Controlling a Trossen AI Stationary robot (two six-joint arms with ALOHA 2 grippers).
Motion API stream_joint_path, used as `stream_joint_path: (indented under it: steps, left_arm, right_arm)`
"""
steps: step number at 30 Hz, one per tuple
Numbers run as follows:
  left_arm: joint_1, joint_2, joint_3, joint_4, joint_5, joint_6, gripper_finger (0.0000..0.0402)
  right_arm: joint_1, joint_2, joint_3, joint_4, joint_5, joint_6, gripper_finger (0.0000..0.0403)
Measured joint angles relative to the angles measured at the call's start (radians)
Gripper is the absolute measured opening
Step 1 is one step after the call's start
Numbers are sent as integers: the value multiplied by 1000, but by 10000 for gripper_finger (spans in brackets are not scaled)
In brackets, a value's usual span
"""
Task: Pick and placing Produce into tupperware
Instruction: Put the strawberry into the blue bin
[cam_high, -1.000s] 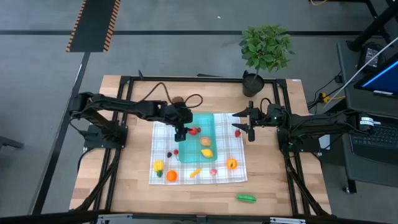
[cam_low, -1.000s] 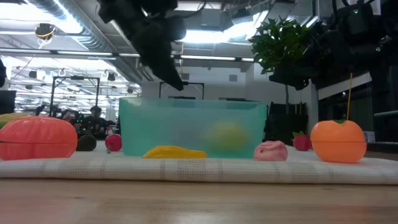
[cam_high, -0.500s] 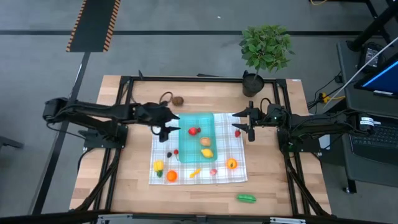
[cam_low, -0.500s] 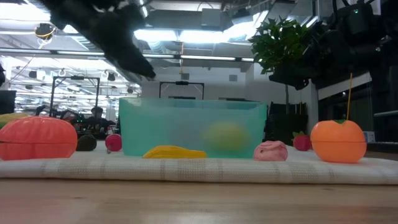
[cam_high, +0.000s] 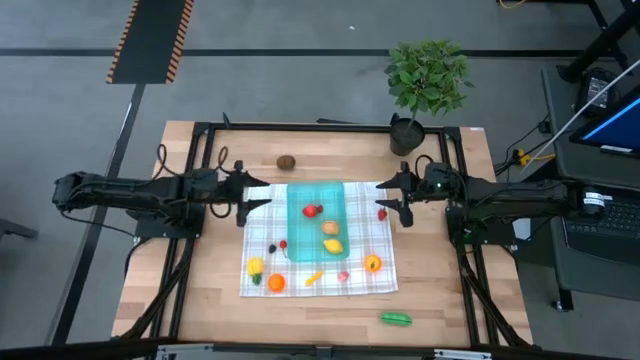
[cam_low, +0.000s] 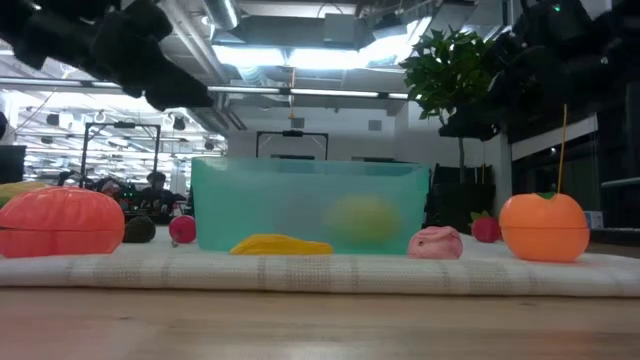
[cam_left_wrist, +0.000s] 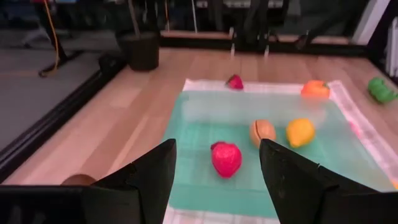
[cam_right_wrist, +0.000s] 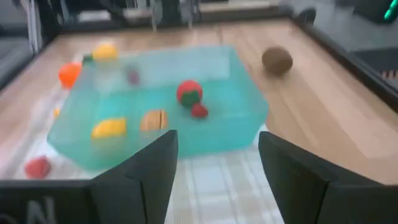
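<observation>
**Both arms flank the tupperware, fingers apart and empty**

From above, the teal tupperware (cam_high: 317, 220) sits on the white-and-grey checked cloth (cam_high: 385, 275) in the middle of the wooden counter (cam_high: 450, 310). Inside it lie a red strawberry (cam_high: 311, 210), a brown piece (cam_high: 329, 227) and a yellow piece (cam_high: 333, 245). The left gripper (cam_high: 243, 204) hangs at the cloth's left edge, clear of the container; the right gripper (cam_high: 399, 204) hangs over the cloth's right edge, just beside a small red fruit (cam_high: 381, 213). More produce lies loose on the cloth: an orange fruit (cam_high: 372, 264), an orange piece (cam_high: 275, 283) with a yellow one (cam_high: 255, 266) next to it, and a yellow strip (cam_high: 313, 278). A green vegetable (cam_high: 396, 319) rests on bare wood near the front, a brown round fruit (cam_high: 287, 161) towards the back, and a potted plant (cam_high: 425, 85) stands at the far right corner.

At counter height, the tupperware (cam_low: 310, 205) stands upright on the cloth, a yellow shape blurred through its wall. A large orange-red piece (cam_low: 60, 222) fills the near left and the orange fruit (cam_low: 543, 226) the near right, with a pink piece (cam_low: 436, 241) between it and the container.

The left wrist camera looks past its two dark fingers (cam_left_wrist: 149, 180), which stand well apart with nothing between them, onto the strawberry (cam_left_wrist: 226, 158), brown piece (cam_left_wrist: 262, 131) and yellow piece (cam_left_wrist: 300, 131) in the tupperware.

The right wrist camera shows its fingers (cam_right_wrist: 146, 171) likewise spread and empty, the container (cam_right_wrist: 168, 127) beyond them.
</observation>
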Motion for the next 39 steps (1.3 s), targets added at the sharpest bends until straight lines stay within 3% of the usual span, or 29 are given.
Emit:
stream_joint_path:
  steps: [8, 12, 20, 28, 35, 39]
  left_arm:
    - [0, -99, -101, 45, 0, 52, 224]
    - [0, -116, -154, 132, 0, 56, 224]
    - [0, -157, -178, 135, -1, 55, 224]
    - [0, -215, -178, 58, -3, 55, 224]
    - [0, -239, -178, 31, -4, 52, 224]
    - [0, -239, -178, 30, -4, 50, 224]
  right_arm:
    - [0, -14, 231, -492, 8, 2, 227]
    - [0, -13, 285, -605, 18, 33, 227]
    - [27, 10, 296, -702, 24, 141, 227]
    - [127, 130, 296, -706, 96, 209, 227]
    - [163, 242, 296, -707, 150, 237, 227]
    - [166, 287, 296, -707, 166, 333, 227]
